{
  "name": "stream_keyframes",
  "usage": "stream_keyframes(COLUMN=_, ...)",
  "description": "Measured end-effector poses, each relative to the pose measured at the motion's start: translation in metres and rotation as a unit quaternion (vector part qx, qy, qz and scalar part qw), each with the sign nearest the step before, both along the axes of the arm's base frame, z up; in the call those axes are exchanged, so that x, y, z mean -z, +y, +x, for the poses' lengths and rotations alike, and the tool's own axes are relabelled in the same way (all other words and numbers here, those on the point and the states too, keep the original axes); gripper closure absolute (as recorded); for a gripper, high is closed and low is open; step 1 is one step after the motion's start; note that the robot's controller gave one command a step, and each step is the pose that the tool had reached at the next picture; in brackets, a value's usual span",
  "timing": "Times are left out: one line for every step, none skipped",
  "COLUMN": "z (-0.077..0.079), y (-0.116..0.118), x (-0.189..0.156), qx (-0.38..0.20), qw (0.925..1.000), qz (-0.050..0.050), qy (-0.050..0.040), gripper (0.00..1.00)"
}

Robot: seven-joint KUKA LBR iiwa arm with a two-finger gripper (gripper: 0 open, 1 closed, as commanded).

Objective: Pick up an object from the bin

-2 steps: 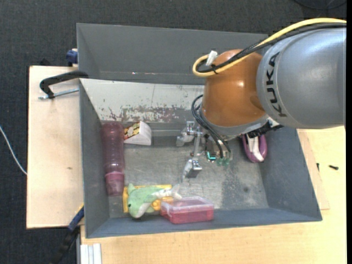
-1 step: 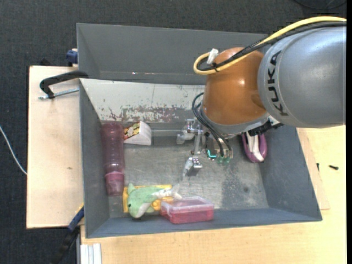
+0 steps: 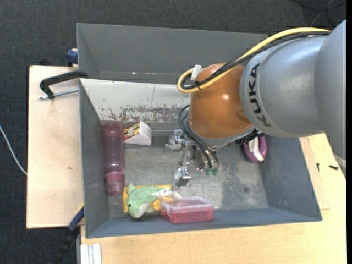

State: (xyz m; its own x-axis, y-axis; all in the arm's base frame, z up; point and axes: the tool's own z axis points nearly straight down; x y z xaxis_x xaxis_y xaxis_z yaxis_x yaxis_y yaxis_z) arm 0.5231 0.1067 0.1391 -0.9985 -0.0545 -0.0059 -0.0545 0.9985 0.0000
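In the grey bin (image 3: 91,164) I see a tall pink bottle (image 3: 113,157) lying along the left wall. Just beside its top end, by the back wall, is a small white box (image 3: 139,133). At the front lies a green and yellow soft toy (image 3: 142,199), touching a flat pink box (image 3: 187,210). My gripper (image 3: 188,165) hangs over the bare middle floor, near those two, under the arm's orange cover (image 3: 217,106). I can't tell if it is spread or pressed together. A purple and white thing (image 3: 257,148) lies on the right.
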Motion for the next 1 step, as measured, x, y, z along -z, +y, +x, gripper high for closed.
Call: stream_keyframes(z=-0.0125, y=-0.0133, x=0.0464, qx=0.016, qw=0.9999, qz=0.003, qy=0.0001, gripper=0.0)
